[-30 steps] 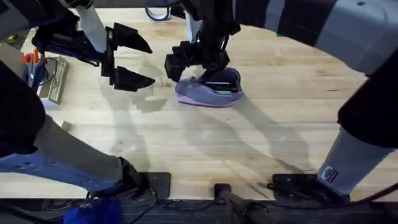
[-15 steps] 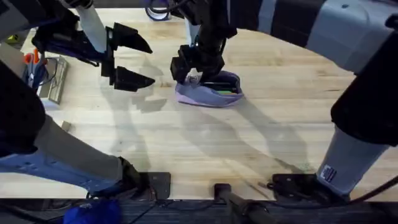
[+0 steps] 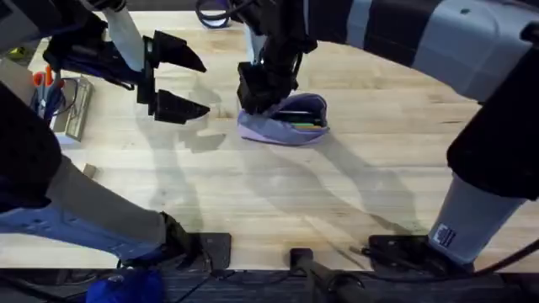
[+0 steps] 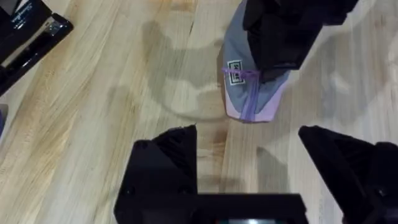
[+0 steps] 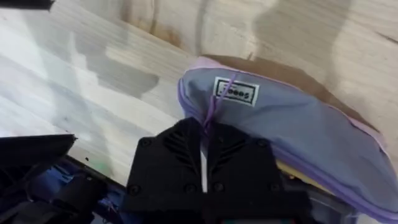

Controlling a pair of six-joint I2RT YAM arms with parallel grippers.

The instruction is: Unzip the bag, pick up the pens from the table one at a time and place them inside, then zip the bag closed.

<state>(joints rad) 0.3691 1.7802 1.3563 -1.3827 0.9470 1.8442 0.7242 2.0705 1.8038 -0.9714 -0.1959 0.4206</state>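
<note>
Biggest thing here is the pale butcher-block wooden desk, planks running side to side. Sitting on it, toward the far middle, is the soft oblong lavender fabric pencil pouch, mouth gaping, with a slim dark greenish pen already lying inside.

The right end effector is down at the pouch's left end. In the right wrist view its black fingers are pinched together right where the thin purple zipper pull cord runs in, so I'd say it's clamped on that cord. The left end effector hangs off to the left of the pouch, spread wide, nothing in it.

Handling-wise I reckon this pouch is light and floppy, so it'll slide or bunch up when the zipper gets tugged. Best hold is that cord or tab, with the other arm pinning the fabric end.

Compared to a second ago, the right end effector has barely moved over the pouch's left end, and the pouch mouth looks about the same. The left arm hasn't budged.
</note>
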